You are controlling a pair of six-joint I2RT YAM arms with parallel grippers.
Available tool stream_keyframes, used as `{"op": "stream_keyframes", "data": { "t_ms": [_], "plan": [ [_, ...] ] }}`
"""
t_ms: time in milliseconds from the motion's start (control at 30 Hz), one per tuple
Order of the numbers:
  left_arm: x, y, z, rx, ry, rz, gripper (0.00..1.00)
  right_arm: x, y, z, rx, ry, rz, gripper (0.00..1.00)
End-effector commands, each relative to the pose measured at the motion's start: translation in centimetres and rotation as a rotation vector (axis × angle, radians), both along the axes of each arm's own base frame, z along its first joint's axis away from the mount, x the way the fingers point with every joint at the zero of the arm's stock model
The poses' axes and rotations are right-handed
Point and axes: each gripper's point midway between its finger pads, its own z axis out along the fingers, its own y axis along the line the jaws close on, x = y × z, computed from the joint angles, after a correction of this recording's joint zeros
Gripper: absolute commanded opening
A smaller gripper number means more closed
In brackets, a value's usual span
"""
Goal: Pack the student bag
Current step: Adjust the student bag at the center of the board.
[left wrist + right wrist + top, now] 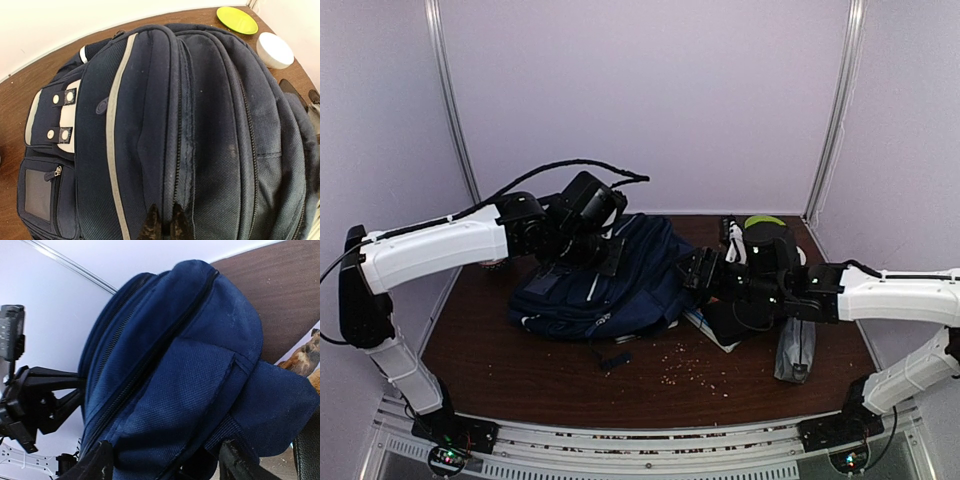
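The student bag (610, 280), a large navy backpack with a thin pale stripe (116, 125) and a white patch (67, 117), lies in the middle of the table. My left gripper (608, 252) rests on top of it. In the left wrist view its fingertips (162, 227) are pinched on a narrow fold of fabric beside a zip. My right gripper (692, 268) is at the bag's right end. In the right wrist view (165, 465) its jaws stand wide apart, with the bag's blue side pocket (190, 390) bulging between them. All the zips that show are closed.
A lime green disc (237, 19) and a white round container (274, 49) sit at the back right. A book with a dog picture (305, 357) lies under the bag's right end. A grey pouch (795, 350) lies front right, with crumbs (695, 365) scattered in front.
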Motion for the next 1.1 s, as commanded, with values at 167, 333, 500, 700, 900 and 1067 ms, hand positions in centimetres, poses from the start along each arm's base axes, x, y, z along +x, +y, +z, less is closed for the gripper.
{"op": "stream_keyframes", "data": {
  "t_ms": [167, 333, 500, 700, 900, 1067],
  "plan": [
    [2.4, 1.7, 7.2, -0.136, -0.205, 0.128, 0.0, 2.5, -0.6, -3.7, -0.106, 0.064, -0.028, 0.25],
    [2.3, 4.4, 9.9, -0.159, -0.259, 0.179, 0.0, 4.2, 1.1, -1.3, -0.174, 0.003, 0.053, 0.03],
    [1.5, 5.5, 12.0, -0.23, -0.263, 0.205, 0.0, 5.8, 3.8, 2.1, -0.214, -0.055, 0.118, 0.0],
    [1.6, 5.2, 11.7, -0.239, -0.245, 0.215, 0.0, 8.5, 2.5, -1.7, -0.274, -0.011, 0.042, 0.0],
    [2.5, 2.1, 7.0, -0.185, -0.151, 0.163, 0.0, 8.7, -0.1, -10.4, -0.327, 0.124, -0.003, 0.0],
    [3.0, 0.5, 4.3, -0.178, -0.102, 0.152, 0.0, 7.7, -1.6, -11.1, -0.36, 0.123, -0.005, 0.17]
  ]
}}
